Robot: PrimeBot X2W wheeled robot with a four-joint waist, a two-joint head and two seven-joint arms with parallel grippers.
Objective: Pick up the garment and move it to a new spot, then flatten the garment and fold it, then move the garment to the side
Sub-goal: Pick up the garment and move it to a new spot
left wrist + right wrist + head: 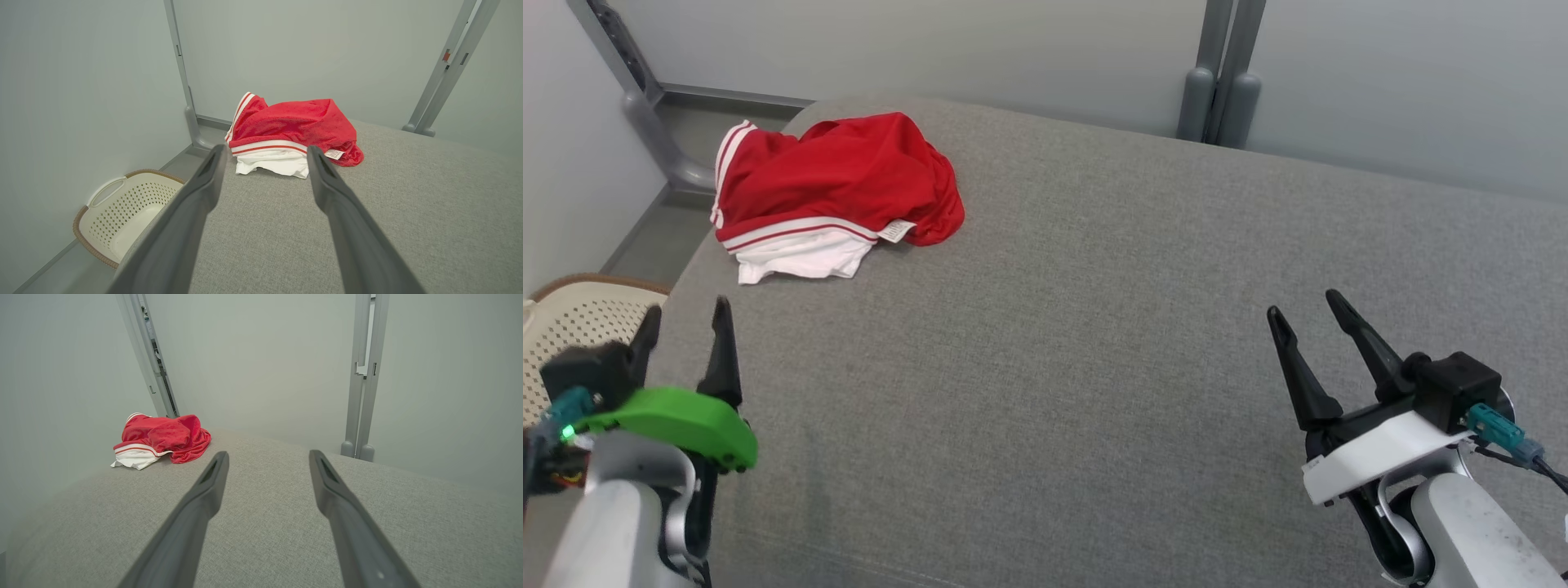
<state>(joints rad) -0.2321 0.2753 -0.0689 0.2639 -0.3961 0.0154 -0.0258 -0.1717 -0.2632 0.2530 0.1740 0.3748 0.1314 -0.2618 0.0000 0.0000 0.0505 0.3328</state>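
Both claws sit nearest, low in the head view: left gripper (pixel 686 309) at 8 o'clock and right gripper (pixel 1302 304) at 4 o'clock. Each has its two dark fingers spread wide with nothing between them, tips aimed toward 12 above the grey surface (pixel 1094 327). Held apart at either side like this, they are both on the move, jaws open so that either can go straight into a grasp, and the first step, the pick-up, seems not yet begun. Beside the left gripper, at about 9 o'clock and down on the floor off the surface's edge, stands a cream basket (pixel 580 318), perforated and brown-rimmed; it is probably there for laundry. A broad bare stretch of the surface runs through the middle, likely the room meant for flattening and folding. Farther off, at 11 o'clock, the garment (pixel 837 184) lies crumpled in a heap near the far left corner. It is red with white stripes, a white part is tucked under its near side, and a small label (pixel 897 231) pokes out. It is well apart from both grippers. The left wrist view looks almost straight at it between that arm's fingers, so the left arm seems the better placed to reach. Beyond, at 1 o'clock, grey posts (pixel 1221 82) stand against the pale wall.
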